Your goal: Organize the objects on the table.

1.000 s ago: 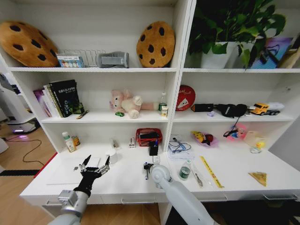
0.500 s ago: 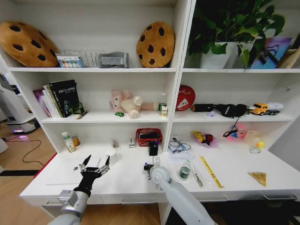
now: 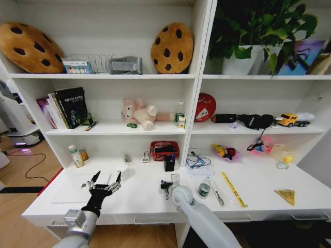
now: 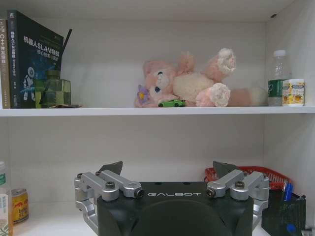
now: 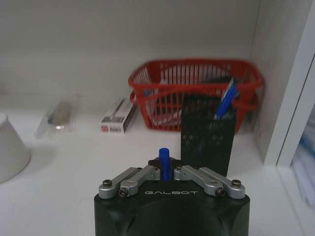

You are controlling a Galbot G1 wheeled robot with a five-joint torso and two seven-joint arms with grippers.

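My right gripper (image 3: 166, 184) hovers low over the middle of the white table (image 3: 137, 201), shut on a blue marker pen (image 5: 164, 162) that stands upright between its fingers. A short way beyond it is a black mesh pen holder (image 5: 205, 139) with another blue pen in it. My left gripper (image 3: 107, 177) is open over the table's left part, above the slim silver laptop (image 3: 72, 190). A small clear bottle with a green label stands right of the right gripper. On the shelf above, a tiny green toy car (image 4: 172, 103) lies in front of the pink plush bear.
A red basket (image 5: 196, 93) sits behind the pen holder against the back wall. A white cup (image 3: 123, 171) stands between the two grippers. A shelf divider (image 3: 187, 134) rises just right of the pen holder. A yellow ruler (image 3: 233, 189) and cables lie farther right.
The right gripper has edged slightly to the right with the blue pen. The left gripper has stayed where it was.
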